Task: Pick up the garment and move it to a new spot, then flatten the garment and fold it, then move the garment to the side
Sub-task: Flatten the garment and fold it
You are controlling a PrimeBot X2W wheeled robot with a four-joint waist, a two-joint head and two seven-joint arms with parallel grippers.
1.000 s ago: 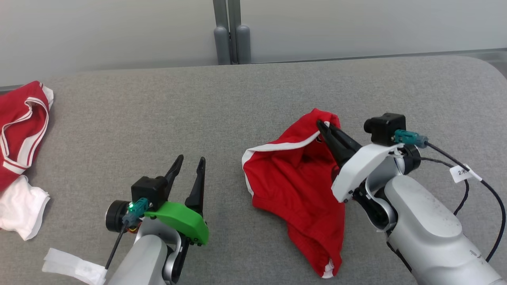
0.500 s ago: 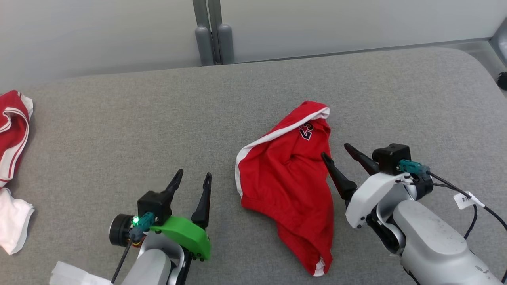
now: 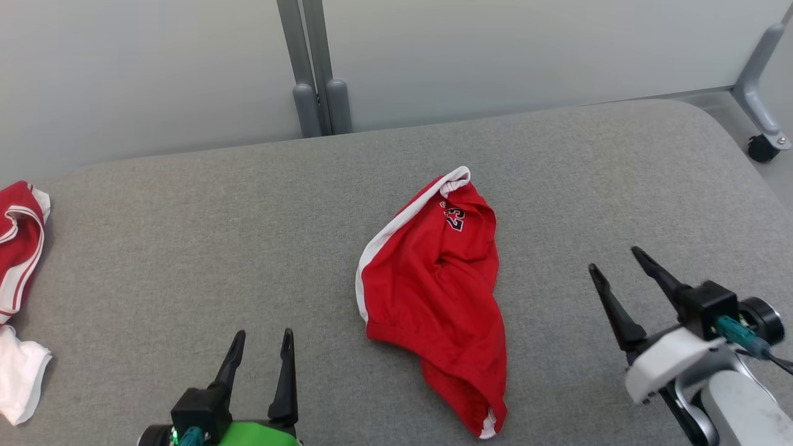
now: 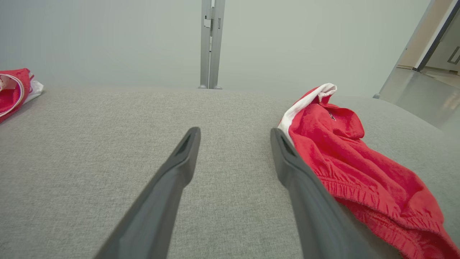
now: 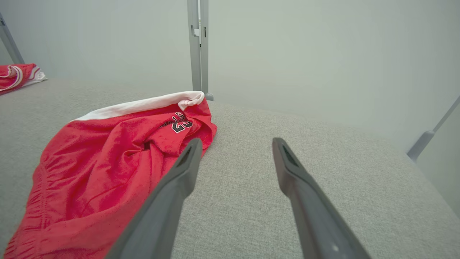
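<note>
The right hand hovers low over the grey surface with its two dark fingers spread wide and nothing between them. It sits off the right side of the garment, clear of the cloth. The left hand is just as wide and empty, near the bottom of the head view on the garment's other side. In its wrist view the red cloth lies just beside one finger; I cannot tell if they touch.

Between the hands, the garment is a pair of red shorts with a white band and a dark number. It lies mid-surface in a crumpled, twisted heap, its gathered edge nearer the robot. Other red and white clothes sit at the far left edge, well apart.

With the shorts lying free in open space, the first move to a new spot looks done. They are not flat and show no deliberate fold, so flattening, folding and setting aside all appear left to do
</note>
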